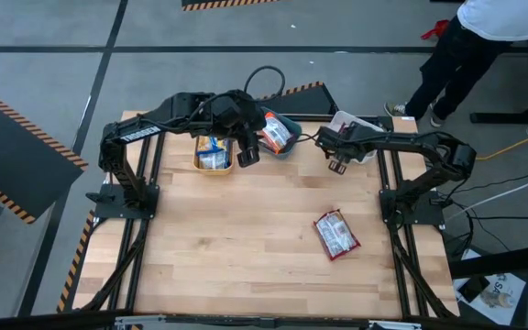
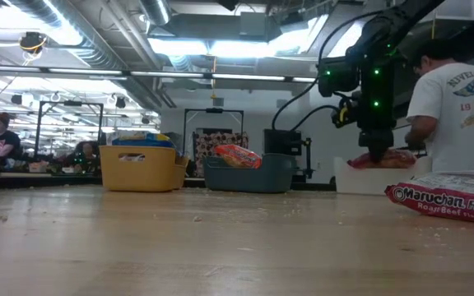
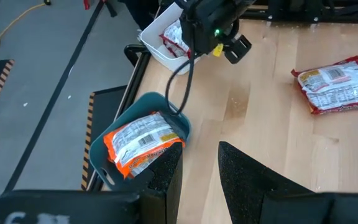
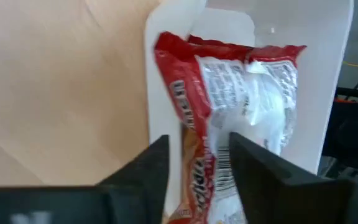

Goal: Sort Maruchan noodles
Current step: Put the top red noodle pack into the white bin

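Three bins stand along the table's far edge. The yellow bin (image 1: pixel 214 154) holds blue-and-yellow packets. The teal bin (image 3: pixel 114 158) holds an orange-and-white packet (image 3: pixel 143 142). The white bin (image 4: pixel 241 37) holds a dark red-and-white packet (image 4: pixel 229 93). Another red packet (image 1: pixel 336 235) lies flat on the wood at the near right. My right gripper (image 4: pixel 199 146) is over the white bin, open and pointing down, with the binned red packet showing in the gap between its fingers. My left gripper (image 3: pixel 201 149) hangs open with nothing between its fingers, high between the yellow and teal bins. My right gripper comes from above, slanting toward the far edge, with a finger (image 4: pixel 148 168) on either side of the red packet's nearer end (image 4: pixel 197 162). The packet lies in the white bin. I cannot tell whether the fingers touch it.
A person (image 2: pixel 455 107) stands beyond the table's far right corner, behind the white bin. A black cable (image 3: pixel 188 74) loops from the right arm over the teal bin. Bare wood (image 1: pixel 246 238) fills the middle and near left of the table.
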### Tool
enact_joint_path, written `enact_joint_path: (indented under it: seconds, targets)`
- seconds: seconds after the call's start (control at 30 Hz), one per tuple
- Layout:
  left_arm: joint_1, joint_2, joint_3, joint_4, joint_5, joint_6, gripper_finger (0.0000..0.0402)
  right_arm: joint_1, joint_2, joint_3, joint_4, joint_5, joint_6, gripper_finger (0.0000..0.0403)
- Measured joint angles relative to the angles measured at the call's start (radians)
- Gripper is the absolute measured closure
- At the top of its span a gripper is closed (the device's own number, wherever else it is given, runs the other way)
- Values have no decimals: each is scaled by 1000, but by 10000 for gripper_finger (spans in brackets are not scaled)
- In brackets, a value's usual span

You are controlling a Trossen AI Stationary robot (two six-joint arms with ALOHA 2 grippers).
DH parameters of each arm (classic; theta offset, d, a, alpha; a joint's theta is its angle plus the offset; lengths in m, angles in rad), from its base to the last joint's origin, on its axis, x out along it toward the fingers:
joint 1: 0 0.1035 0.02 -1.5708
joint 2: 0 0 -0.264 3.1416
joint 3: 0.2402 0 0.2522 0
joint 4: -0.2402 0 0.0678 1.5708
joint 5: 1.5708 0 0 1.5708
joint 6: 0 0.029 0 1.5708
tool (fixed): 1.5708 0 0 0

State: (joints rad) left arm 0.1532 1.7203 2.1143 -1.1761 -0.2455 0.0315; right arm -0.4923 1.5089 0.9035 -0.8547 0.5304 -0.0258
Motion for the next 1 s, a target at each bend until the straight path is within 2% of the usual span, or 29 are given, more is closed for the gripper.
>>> enact_joint_path:
  seconds: [0.1,0.2,0.33,0.4,0.53,0.7,0.83,0.93,1.0]
  targets:
    - [0,0,0,-10,0,0,305,0,-1,17,-17,9,20,214]
    - [0,0,0,-28,0,0,305,2,-20,52,-29,-2,22,191]
    - [0,0,0,-55,0,0,305,2,-66,90,-43,-49,23,186]
    - [-1,0,0,-69,0,0,305,1,-97,100,-84,-110,43,192]
    - [-1,0,0,-81,2,0,305,1,-143,101,-206,-243,164,230]
    - [-1,0,0,-81,3,5,305,1,-154,74,-247,-412,215,317]
    - [-1,0,0,-81,1,22,305,1,-146,22,-242,-400,212,389]
    - [-1,0,0,-81,0,24,305,1,-143,-4,-250,-293,236,387]
    - [2,0,0,-81,1,25,305,1,-143,-3,-254,-261,246,376]
